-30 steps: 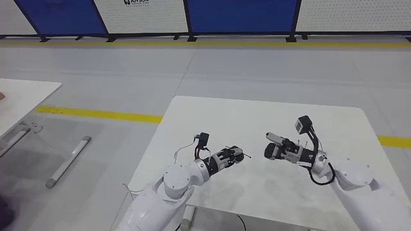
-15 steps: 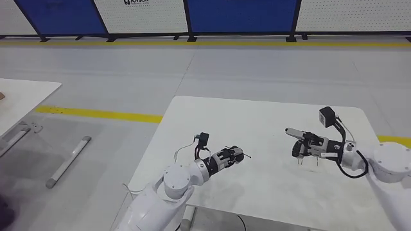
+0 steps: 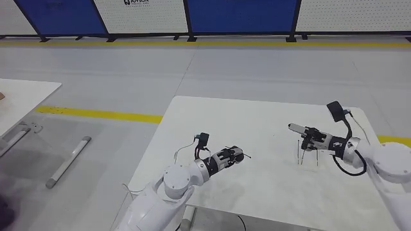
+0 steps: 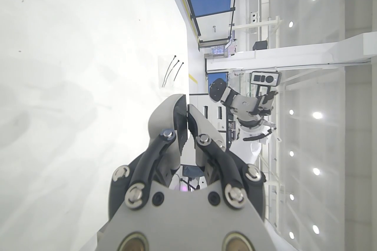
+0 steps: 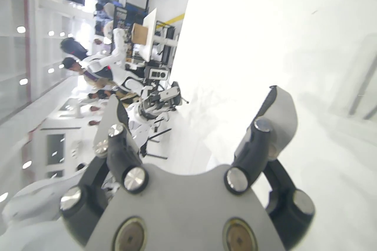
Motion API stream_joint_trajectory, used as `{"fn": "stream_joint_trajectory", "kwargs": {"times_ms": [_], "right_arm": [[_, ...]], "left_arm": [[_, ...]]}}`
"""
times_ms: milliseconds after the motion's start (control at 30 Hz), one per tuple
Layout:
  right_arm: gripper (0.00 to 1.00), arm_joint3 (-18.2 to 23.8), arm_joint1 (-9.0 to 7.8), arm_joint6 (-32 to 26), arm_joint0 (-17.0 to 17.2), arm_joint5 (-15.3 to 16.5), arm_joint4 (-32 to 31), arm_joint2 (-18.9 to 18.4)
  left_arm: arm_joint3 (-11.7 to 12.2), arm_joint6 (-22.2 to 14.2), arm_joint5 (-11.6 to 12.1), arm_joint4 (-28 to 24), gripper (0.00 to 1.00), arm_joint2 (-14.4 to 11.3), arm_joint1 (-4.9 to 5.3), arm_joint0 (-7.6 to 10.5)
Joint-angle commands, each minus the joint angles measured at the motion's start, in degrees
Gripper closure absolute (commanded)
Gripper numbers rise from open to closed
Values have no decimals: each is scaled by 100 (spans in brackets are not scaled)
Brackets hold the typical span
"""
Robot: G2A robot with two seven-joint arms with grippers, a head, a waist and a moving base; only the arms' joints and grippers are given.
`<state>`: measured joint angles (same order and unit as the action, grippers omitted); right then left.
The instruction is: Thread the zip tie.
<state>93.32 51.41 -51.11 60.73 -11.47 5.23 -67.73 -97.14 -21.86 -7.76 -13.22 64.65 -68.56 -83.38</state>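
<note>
1. Left gripper (image 3: pixel 237 154), at the white table's (image 3: pixel 257 112) near left, has its fingers pinched together on a thin zip tie (image 3: pixel 246 156) that juts from its tips.
2. Right gripper (image 3: pixel 295 128), fingers spread wide, hovers near three loose zip ties (image 4: pixel 172 71) lying at the table's right.

I'm in a robotics test hall: blue and white partition panels (image 3: pixel 243 3), yellow line (image 3: pixel 96 113) on the grey floor (image 3: pixel 128 70), white worktables (image 3: pixel 257 112), rows of ceiling spotlights (image 4: pixel 316 115).

Three thin black zip ties (image 4: pixel 172 69) lie flat on the white table's (image 3: pixel 257 119) right side, side by side, slightly curved; what looks like another tie (image 3: pixel 247 157) pokes from the pinched left gripper (image 3: pixel 240 154)
</note>
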Motion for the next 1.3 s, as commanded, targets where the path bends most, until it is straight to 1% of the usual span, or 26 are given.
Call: {"fn": "stream_joint_trajectory", "kwargs": {"times_ms": [0, 33, 67, 133, 200, 267, 300, 367, 400, 733, 767, 800, 867, 900, 967, 1067, 1200, 1233, 1267], "right_arm": [[0, 281, -82, -176, 22, -305, -575, -212], [0, 374, -106, -244, 27, -434, -732, -267], [0, 444, -131, -432, 12, -552, -922, -277], [0, 461, -171, -721, -113, -801, -1421, -250], [0, 350, -171, -977, -242, -801, -1704, -121], [0, 117, -142, -1328, -448, -801, -1946, 97], [0, 59, -121, -1401, -546, -801, -2068, 207], [0, -108, -46, -1447, -716, -801, -2035, 417], [0, -175, -24, -1438, -757, -801, -1980, 458], [0, -175, -24, -1438, -757, -801, -1980, 458], [0, -157, -19, -1280, -721, -777, -1958, 436], [0, -77, -18, -1054, -592, -651, -2007, 448], [0, -23, -25, -956, -463, -496, -2035, 448], [0, -73, -24, -1026, -436, -407, -2051, 488], [0, -209, -2, -1030, -485, -406, -2068, 564], [0, -504, 77, -1058, -671, -413, -2078, 824], [0, -1011, 207, -1309, -1082, -432, -2108, 1218], [0, -1113, 238, -1336, -1185, -496, -2127, 1292], [0, -1134, 249, -1340, -1215, -520, -2130, 1316]], "left_arm": [[0, 0, 0, 0, 100, 0, 0, 0], [0, 0, 0, 0, 100, 0, 0, 0], [0, 0, 0, 0, 100, 0, 0, 0], [0, 0, 0, 0, 100, 0, 0, 0], [0, 0, 0, 0, 100, 0, 0, 0], [0, 0, 0, 0, 100, 0, 0, 0], [0, 0, 0, 0, 100, 0, 0, 0], [0, 0, 0, 0, 100, 0, 0, 0], [0, 0, 0, 0, 100, 0, 0, 0], [0, 0, 0, 0, 100, 0, 0, 0], [0, 0, 0, 0, 100, 0, 0, 0], [0, 0, 0, 0, 100, 0, 0, 0], [0, 0, 0, 0, 100, 0, 0, 0], [0, 0, 0, 0, 100, 0, 0, 0], [0, 0, 0, 0, 100, 0, 0, 0], [0, 0, 0, 0, 100, 0, 0, 0], [0, 0, 0, 0, 100, 0, 0, 0], [0, 0, 0, 0, 100, 0, 0, 0], [0, 0, 0, 0, 100, 0, 0, 0]]}}
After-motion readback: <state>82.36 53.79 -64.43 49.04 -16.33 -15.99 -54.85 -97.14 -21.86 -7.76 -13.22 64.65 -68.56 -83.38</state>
